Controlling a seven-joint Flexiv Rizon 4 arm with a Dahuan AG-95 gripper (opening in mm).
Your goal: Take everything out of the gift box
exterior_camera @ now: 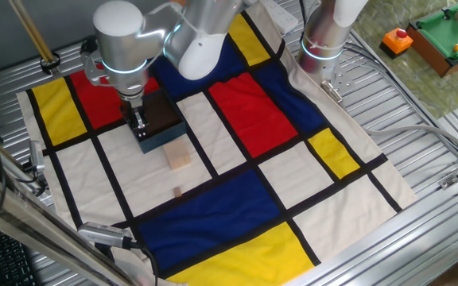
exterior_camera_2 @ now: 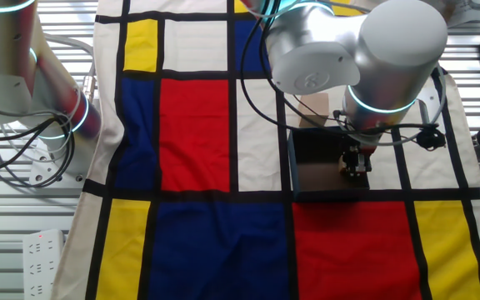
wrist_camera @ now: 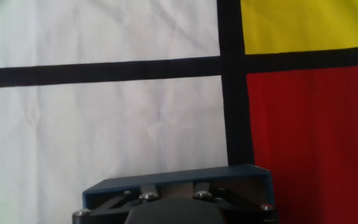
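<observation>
Your gripper [exterior_camera: 139, 127] hangs over the square, blue-walled gift box [exterior_camera: 162, 137]; its opening can't be told. Beyond the box's near edge, the pale wooden cube [exterior_camera: 179, 156] and small tan block [exterior_camera: 177, 191] lie on open cloth [exterior_camera: 308, 171].

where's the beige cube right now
In one fixed view the cube lies outside the box on a white cloth panel, just in front of it, with the smaller block farther forward.

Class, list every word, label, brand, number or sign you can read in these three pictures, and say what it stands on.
No readable text in any view.
Robot arm: a small round mark on its grey housing, too blurred to read.
Gift box, wooden blocks and patterned cloth: no lettering, only plain colour blocks and black lines.
Toy table: no legible marks.
</observation>
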